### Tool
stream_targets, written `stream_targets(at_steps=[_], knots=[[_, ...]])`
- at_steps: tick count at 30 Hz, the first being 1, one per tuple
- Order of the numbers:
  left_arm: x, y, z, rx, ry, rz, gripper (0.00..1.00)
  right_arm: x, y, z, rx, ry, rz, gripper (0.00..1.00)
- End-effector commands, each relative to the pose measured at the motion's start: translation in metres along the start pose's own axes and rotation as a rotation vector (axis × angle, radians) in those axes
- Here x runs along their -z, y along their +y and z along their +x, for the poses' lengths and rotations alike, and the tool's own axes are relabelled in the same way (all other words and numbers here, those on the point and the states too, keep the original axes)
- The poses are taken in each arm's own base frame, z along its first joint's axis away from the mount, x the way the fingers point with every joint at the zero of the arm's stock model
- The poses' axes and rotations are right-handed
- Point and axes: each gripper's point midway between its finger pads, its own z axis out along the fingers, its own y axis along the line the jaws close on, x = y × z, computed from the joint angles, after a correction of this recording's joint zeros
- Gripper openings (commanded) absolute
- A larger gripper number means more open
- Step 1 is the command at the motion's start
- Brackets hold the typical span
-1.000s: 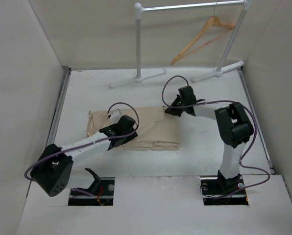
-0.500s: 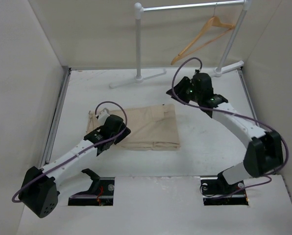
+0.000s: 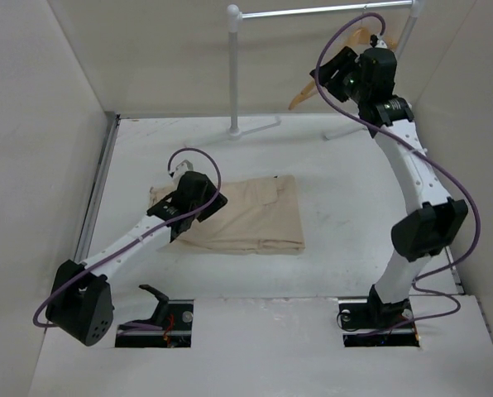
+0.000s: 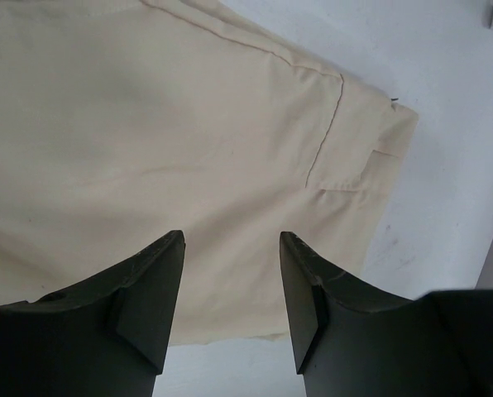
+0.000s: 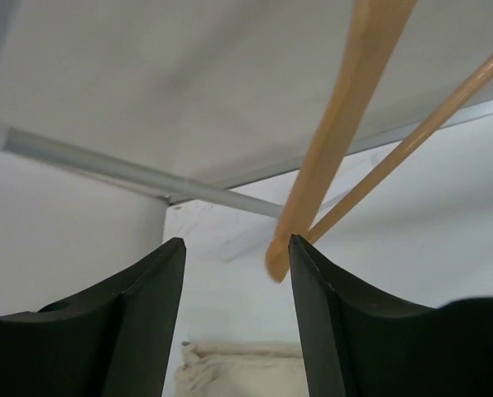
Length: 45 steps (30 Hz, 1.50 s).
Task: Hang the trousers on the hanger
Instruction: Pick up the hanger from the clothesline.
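- On the white table (image 3: 346,215), the trousers (image 3: 246,217) lie flat and folded, left of centre, and nothing holds them.
- Left gripper (image 4: 232,248): positioned over the left part of the trousers, with the fingers pointing down at the cloth. The jaws stand apart with nothing between them; they grasp nothing.
- Left wrist view: beige cloth fills most of the frame. A stitched seam and a small flap run towards one edge of the trousers (image 4: 147,124), with bare table surface beyond that edge.
- Clothes rack (image 3: 234,74): white and tubular, it stands at the far edge of the table, well apart from the trousers.
- The hanger (image 3: 306,93) hangs below the top rail of the rack, at the right end. The right arm covers most of its upper part.
- Right gripper (image 5: 236,252): stands high, at the level of the hanger, with the jaws released and spread.
- Right wrist view: the lower tip of one wooden arm of the hanger (image 5: 329,157) appears between the two fingers, nearer the right-hand one. Whether the tip lies within the jaws or just beyond them cannot be determined; no contact is visible.
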Motion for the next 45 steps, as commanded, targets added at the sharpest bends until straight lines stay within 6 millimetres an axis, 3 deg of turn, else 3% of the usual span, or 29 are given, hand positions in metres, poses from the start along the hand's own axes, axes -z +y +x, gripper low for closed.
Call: stream_targets(at_steps=[1, 7, 12, 15, 19, 22, 25, 29, 33, 36, 42, 45], knots=[[0.005, -0.016, -0.015, -0.011, -0.020, 0.070, 0.48, -0.024, -0.027, -0.001, 0.036, 0.032, 0.091, 0.60], [0.001, -0.010, -0.017, -0.009, -0.006, 0.062, 0.48, -0.050, -0.034, -0.006, 0.053, 0.049, 0.096, 0.62], [-0.005, -0.010, -0.017, -0.017, 0.003, 0.059, 0.48, -0.067, -0.036, 0.004, 0.050, 0.066, 0.057, 0.60], [-0.007, -0.009, -0.015, -0.018, 0.009, 0.053, 0.48, -0.074, -0.036, 0.009, 0.044, 0.074, 0.036, 0.51], [-0.007, -0.008, -0.017, -0.016, 0.007, 0.050, 0.48, -0.074, -0.027, 0.007, 0.056, 0.063, 0.007, 0.29], [-0.007, -0.008, -0.018, -0.013, 0.004, 0.050, 0.48, -0.066, -0.015, 0.000, 0.070, 0.043, -0.008, 0.18], [-0.005, -0.012, -0.021, -0.013, -0.001, 0.057, 0.47, -0.050, 0.000, -0.012, 0.095, 0.010, -0.029, 0.14], [-0.002, -0.020, -0.027, -0.011, -0.013, 0.073, 0.47, -0.021, 0.028, -0.027, 0.149, -0.031, -0.073, 0.13], [0.004, -0.032, -0.037, -0.011, -0.031, 0.094, 0.50, 0.006, 0.046, -0.028, 0.198, -0.040, -0.110, 0.12], [0.010, -0.046, -0.047, -0.017, -0.048, 0.123, 0.50, 0.017, 0.045, -0.020, 0.202, -0.021, -0.115, 0.12], [0.031, -0.086, -0.074, -0.038, -0.102, 0.212, 0.50, 0.030, 0.019, 0.013, 0.185, 0.035, -0.081, 0.11], [0.037, -0.105, -0.080, -0.051, -0.108, 0.253, 0.50, 0.038, 0.018, 0.019, 0.167, 0.017, -0.106, 0.09]])
